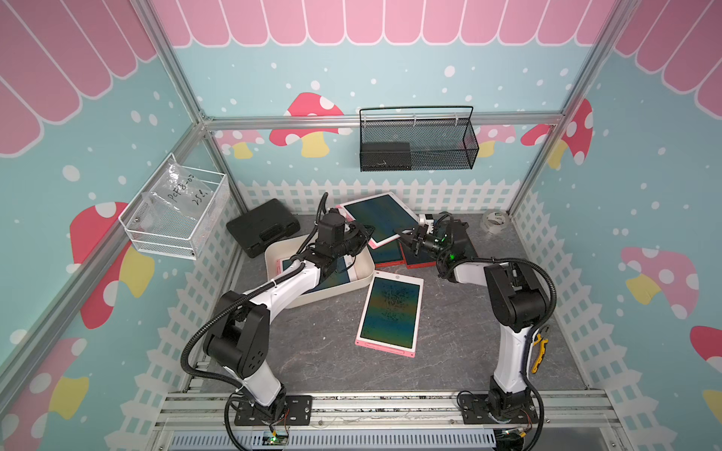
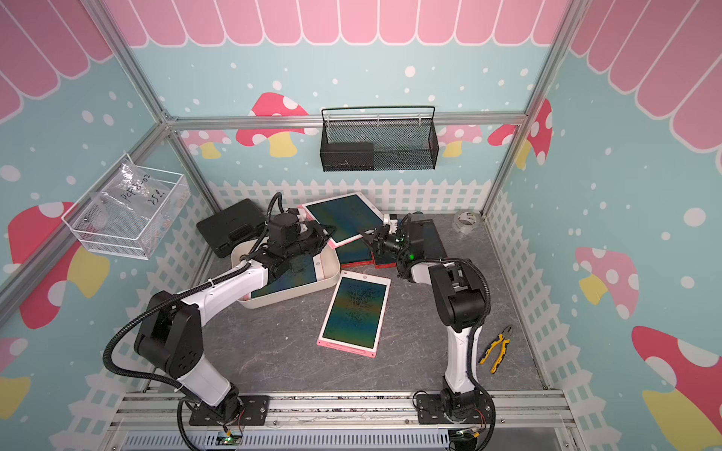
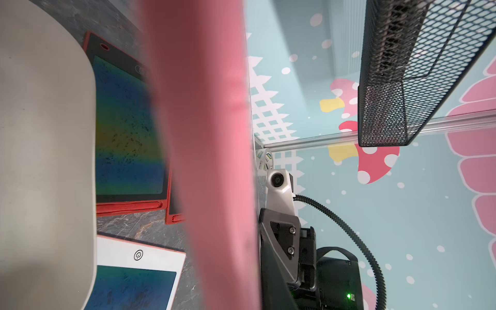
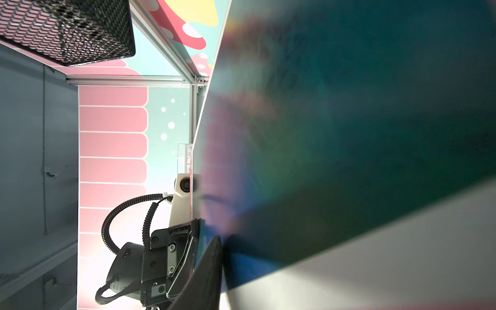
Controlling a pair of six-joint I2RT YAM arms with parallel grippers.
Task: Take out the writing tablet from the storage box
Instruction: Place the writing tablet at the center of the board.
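Note:
A pink-edged writing tablet [image 1: 381,218] with a dark screen hangs tilted above the table behind the storage box [image 1: 324,298], a cream shallow bin. My left gripper [image 1: 365,233] is shut on the tablet's near left edge. My right gripper [image 1: 404,235] straddles its right edge. In the right wrist view one black finger [image 4: 212,265] lies against the screen [image 4: 349,120]; the other finger is hidden. The left wrist view shows the tablet's pink back [image 3: 204,134] close up. Another pink tablet [image 1: 340,278] lies in the box under my left arm.
A pink tablet [image 1: 390,312] lies flat in front of the box, and two red ones [image 1: 386,257] lie under the lifted tablet. A black case [image 1: 261,226], tape roll [image 1: 494,221], pliers [image 2: 496,347], black mesh basket [image 1: 418,144] and white wire basket [image 1: 176,214] line the edges.

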